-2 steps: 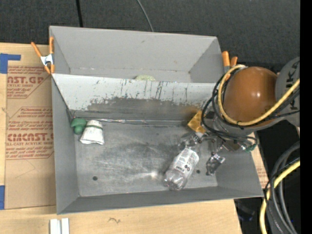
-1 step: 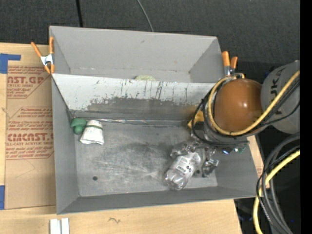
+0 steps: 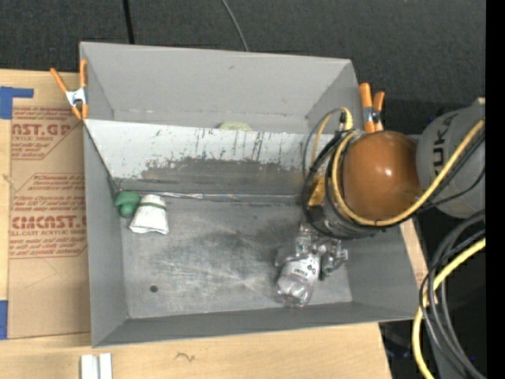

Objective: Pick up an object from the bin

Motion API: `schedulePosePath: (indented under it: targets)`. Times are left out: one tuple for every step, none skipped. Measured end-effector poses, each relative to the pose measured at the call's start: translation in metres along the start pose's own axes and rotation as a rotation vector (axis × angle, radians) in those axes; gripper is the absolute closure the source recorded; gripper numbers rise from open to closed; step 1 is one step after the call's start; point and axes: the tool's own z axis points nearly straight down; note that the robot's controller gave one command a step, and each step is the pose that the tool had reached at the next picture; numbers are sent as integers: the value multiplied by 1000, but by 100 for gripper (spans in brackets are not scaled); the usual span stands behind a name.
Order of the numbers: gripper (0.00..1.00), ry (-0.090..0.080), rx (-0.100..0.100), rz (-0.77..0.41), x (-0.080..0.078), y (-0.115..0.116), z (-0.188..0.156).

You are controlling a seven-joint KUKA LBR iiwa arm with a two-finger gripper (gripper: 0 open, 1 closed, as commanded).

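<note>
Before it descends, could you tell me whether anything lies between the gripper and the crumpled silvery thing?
Nothing visible: the gripper sits right over the silvery thing; the green lump and white piece lie far left.

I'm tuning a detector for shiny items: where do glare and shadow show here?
Camera view: the crumpled silvery wrapper beneath the gripper glints with bright spots; the bin floor darkens close under the arm; the green lump and white piece at the floor's left lie evenly lit.
</note>
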Motion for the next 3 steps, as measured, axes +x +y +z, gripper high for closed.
schedulePosePath:
  targets:
    - [100, 0, 0, 0, 0, 0, 0]
    - [100, -1, -2, -1, 0, 1, -4]
    - [100, 1, -8, -2, 0, 2, -19]
